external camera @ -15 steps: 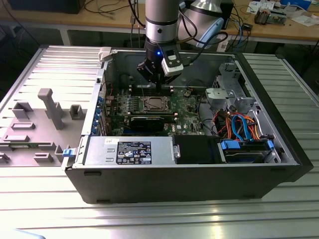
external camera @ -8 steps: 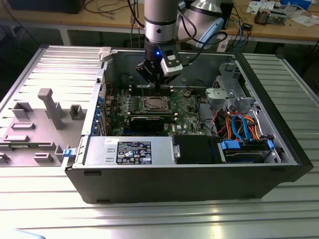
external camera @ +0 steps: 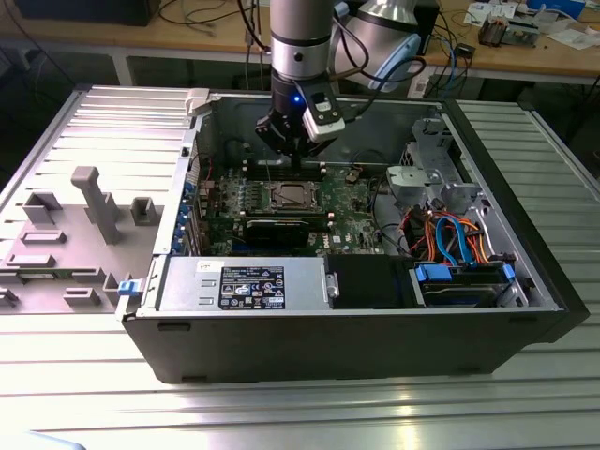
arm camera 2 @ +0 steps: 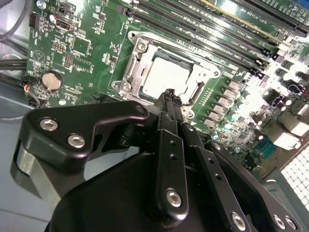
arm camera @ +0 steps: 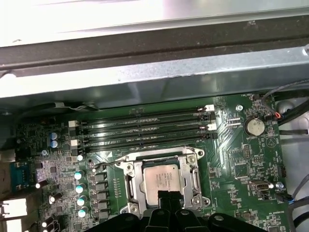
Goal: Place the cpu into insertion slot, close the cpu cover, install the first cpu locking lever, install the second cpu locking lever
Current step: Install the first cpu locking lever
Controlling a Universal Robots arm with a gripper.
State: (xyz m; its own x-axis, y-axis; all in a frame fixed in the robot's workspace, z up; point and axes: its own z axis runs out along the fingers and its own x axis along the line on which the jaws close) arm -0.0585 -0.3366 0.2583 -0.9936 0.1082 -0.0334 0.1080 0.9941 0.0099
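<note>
While the computer case (external camera: 328, 342) lies open, its motherboard (external camera: 349, 202) surrounds the insertion slot (external camera: 289, 196). On that slot the cpu cover (arm camera: 133, 186) lies flat, framing the seated cpu (arm camera: 161, 181). My claw (arm camera 2: 169, 94), fingertips pressed together, hovers just above the slot.

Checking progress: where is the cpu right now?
In the first wrist view the cpu sits in the insertion slot, framed by the cpu cover, beside the memory slots, the gripper at its edge.
</note>
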